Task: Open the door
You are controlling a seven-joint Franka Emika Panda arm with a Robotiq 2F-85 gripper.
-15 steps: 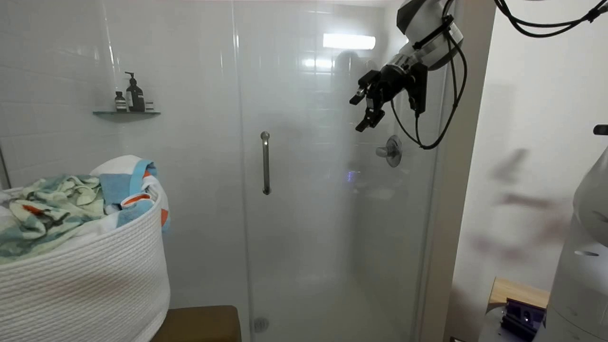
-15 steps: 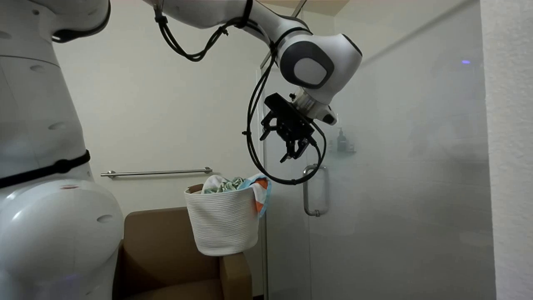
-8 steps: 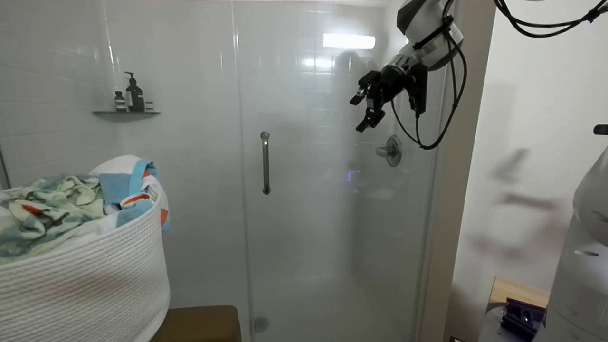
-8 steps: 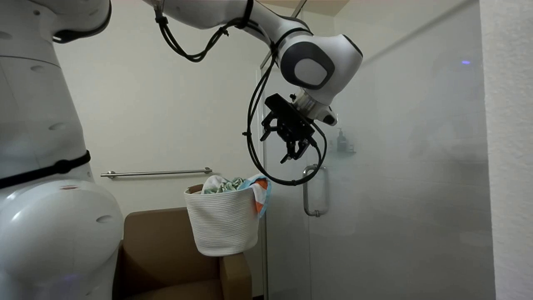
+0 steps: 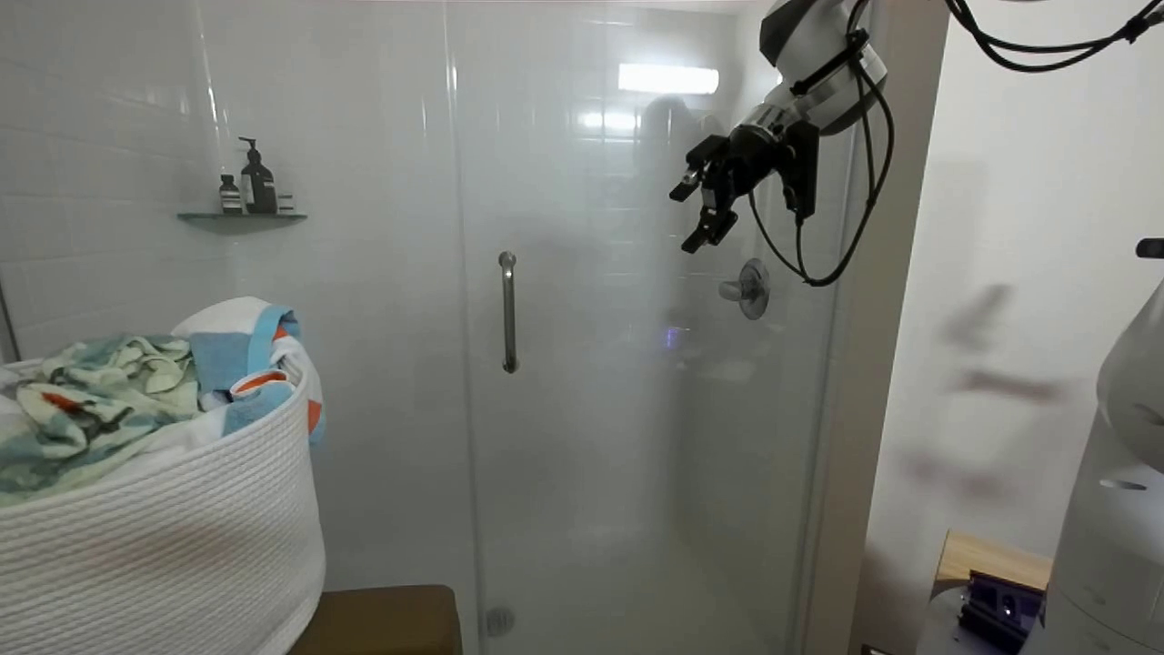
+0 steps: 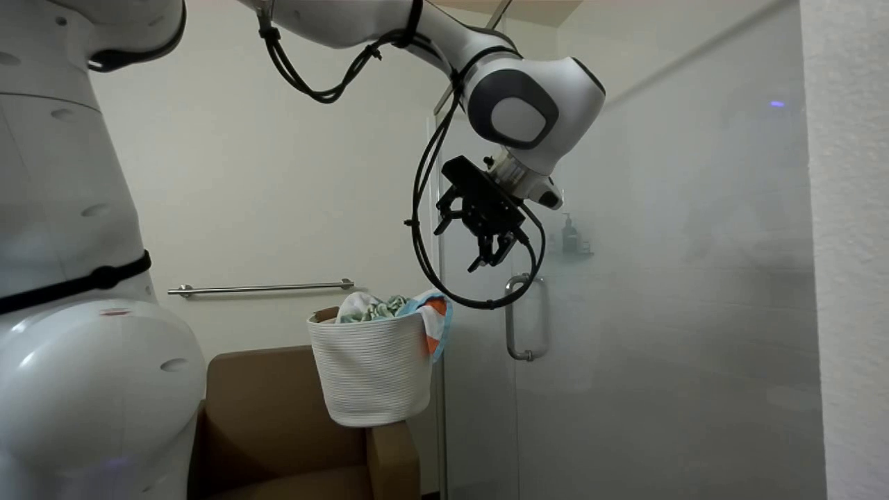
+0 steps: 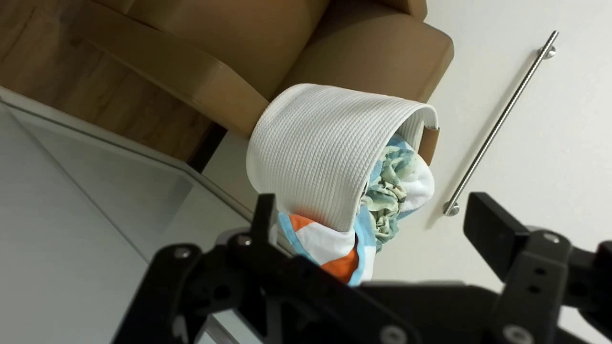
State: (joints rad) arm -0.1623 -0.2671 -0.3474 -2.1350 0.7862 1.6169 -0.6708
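One tall clear glass door on my feed, standing upright with its long axis straight up and down. In an exterior view I get it almost face-on, and in both exterior views it looks closed to me, edge meeting the fixed panel beside it. The silver bar handle runs vertical as well — parallel to that seam and just beside it.

My gripper hangs in the air, higher than the handle and well apart from it, tilted downward. Jaws are wide: the wrist view shows the fingers far apart, with a white ribbed basket in view beyond the gap. It's stuffed with coloured cloths, one hanging over the rim, and it's up by the arm of a brown chair.

Other stuff I can see: a steel towel bar running along the wall, and behind that fixed panel a little shelf with a pump bottle plus two smaller containers — labels too small for me to read.
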